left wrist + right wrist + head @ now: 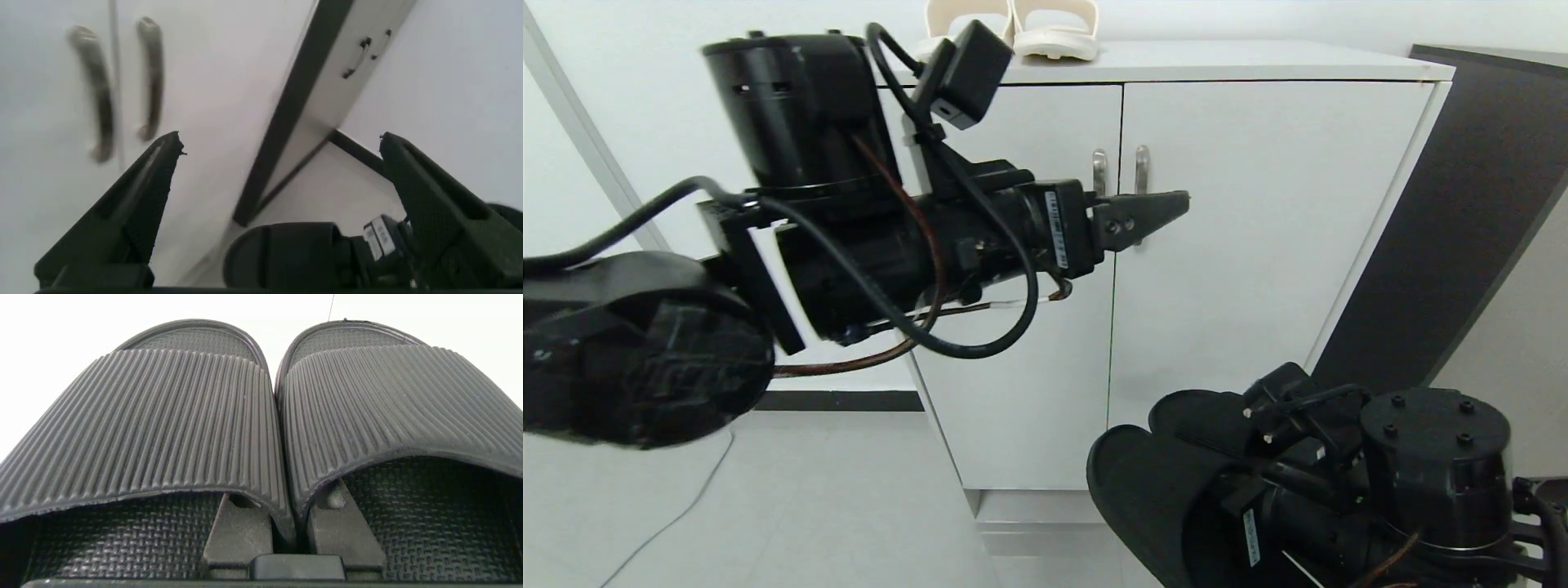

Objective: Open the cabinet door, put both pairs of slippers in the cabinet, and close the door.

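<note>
So the left arm is stretched out pretty much level across the front of the cabinet, elbow back on the robot's left and wrist pointing toward the middle seam. The left tool sits right in front of the two metal handles, about at their lower ends. I can't tell if it's actually touching them. In the left wrist view its fingers are spread wide with nothing between them, and the handles are just off to one side of the gap.

Both doors are shut and flush.

The right arm is tucked down low on the robot's right, close in front of the cabinet's lower part, with its wrist aimed forward. The right tool is holding the black slippers. They sit side by side with toes pointing away from the wrist. One finger goes under each ribbed strap, so the two inner side walls are pinched together between them. The pair hangs in the air above the floor, not resting on anything.

The cream slippers are up on top of the cabinet, side by side near the front edge and above the left door.

A dark panel leans or stands against the cabinet's right side.
</note>
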### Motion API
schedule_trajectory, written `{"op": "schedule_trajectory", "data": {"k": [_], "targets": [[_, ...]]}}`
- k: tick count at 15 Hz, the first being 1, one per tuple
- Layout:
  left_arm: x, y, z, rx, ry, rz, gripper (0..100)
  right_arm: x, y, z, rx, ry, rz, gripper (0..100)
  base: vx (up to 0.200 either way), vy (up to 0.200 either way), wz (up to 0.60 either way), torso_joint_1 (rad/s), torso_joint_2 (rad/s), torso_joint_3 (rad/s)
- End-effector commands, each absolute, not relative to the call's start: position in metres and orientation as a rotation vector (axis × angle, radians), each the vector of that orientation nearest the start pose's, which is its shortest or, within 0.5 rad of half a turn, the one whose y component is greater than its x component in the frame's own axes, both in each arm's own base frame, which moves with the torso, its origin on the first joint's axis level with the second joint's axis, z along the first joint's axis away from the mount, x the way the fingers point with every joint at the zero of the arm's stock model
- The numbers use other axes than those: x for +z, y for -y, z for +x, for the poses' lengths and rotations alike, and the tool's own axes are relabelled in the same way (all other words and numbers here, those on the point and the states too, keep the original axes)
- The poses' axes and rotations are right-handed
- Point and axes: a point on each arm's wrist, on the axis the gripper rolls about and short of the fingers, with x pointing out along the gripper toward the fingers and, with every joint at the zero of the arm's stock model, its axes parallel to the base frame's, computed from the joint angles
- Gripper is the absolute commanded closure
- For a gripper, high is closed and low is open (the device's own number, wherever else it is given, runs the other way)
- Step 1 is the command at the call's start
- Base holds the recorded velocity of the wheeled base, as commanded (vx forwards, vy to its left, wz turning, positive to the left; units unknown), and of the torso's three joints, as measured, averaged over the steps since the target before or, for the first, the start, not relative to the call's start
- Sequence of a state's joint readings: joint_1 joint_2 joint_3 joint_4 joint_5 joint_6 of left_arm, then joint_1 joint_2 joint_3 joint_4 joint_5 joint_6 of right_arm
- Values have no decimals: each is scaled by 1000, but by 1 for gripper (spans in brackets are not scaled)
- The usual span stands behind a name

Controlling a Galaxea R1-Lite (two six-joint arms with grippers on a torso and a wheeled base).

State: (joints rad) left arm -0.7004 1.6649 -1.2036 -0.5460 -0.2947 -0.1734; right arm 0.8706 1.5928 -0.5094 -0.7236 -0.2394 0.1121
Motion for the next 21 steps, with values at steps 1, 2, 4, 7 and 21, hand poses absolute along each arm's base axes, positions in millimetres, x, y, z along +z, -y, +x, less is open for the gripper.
{"op": "schedule_trajectory", "data": {"k": [1, 2, 4, 7, 21], "targets": [[285, 236, 268, -1056, -81, -189, 0, 144, -188, 166, 604, -347, -86, 100, 0, 0, 0, 0, 0, 0], [288, 237, 274, -1080, -92, -202, 0, 145, -188, 166, 605, -345, -87, 100, 0, 0, 0, 0, 0, 0], [291, 234, 286, -1123, -98, -220, 0, 145, -188, 166, 605, -345, -87, 100, 0, 0, 0, 0, 0, 0], [293, 229, 296, -1118, -91, -231, 0, 146, -188, 165, 625, -344, -82, 100, 0, 0, 0, 0, 0, 0], [295, 253, 342, -1002, -82, -232, 0, 145, -188, 165, 626, -347, -85, 100, 0, 0, 0, 0, 0, 0]]}}
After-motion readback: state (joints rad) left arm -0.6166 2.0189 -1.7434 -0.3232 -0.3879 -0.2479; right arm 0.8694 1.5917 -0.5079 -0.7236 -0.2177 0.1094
